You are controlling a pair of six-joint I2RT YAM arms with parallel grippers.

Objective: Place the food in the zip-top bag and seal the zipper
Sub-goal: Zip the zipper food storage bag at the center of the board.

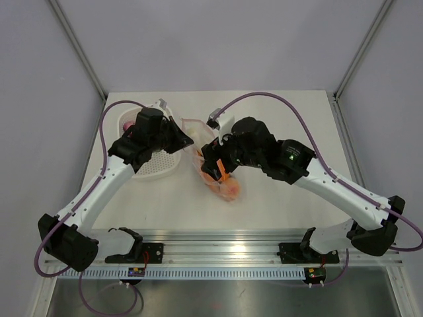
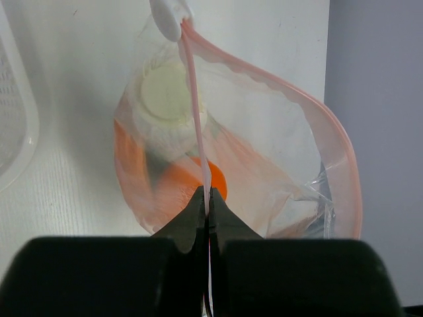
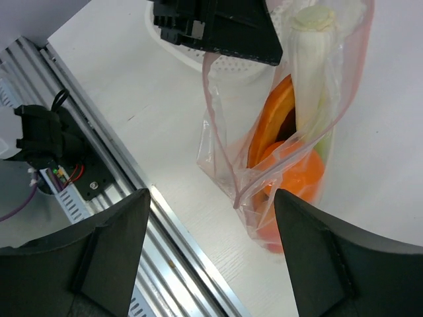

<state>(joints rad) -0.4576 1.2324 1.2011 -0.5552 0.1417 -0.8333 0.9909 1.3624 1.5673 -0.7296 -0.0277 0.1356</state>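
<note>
From above, the zip-top bag (image 1: 228, 190) lies on the table (image 1: 277, 119) just right of the white basket (image 1: 158, 168), and some orange and pink food shows through it. The left gripper (image 1: 188, 140) is at the right rim of the basket, over the far end of the bag. The right gripper (image 1: 213, 166) hangs over the bag's middle, a little further from the basket. In the left wrist view, the jaws are closed tight on the pink zipper (image 2: 193, 86). The mouth bulges open on the side away from the basket, and a celery stalk (image 2: 165, 99) and an orange (image 2: 215, 181) lie inside. In the right wrist view, the jaws stand wide apart and hold nothing. Between them is the bag, beside the basket, with a carrot (image 3: 276, 119) and a red tomato (image 3: 268, 236) also inside.
</note>
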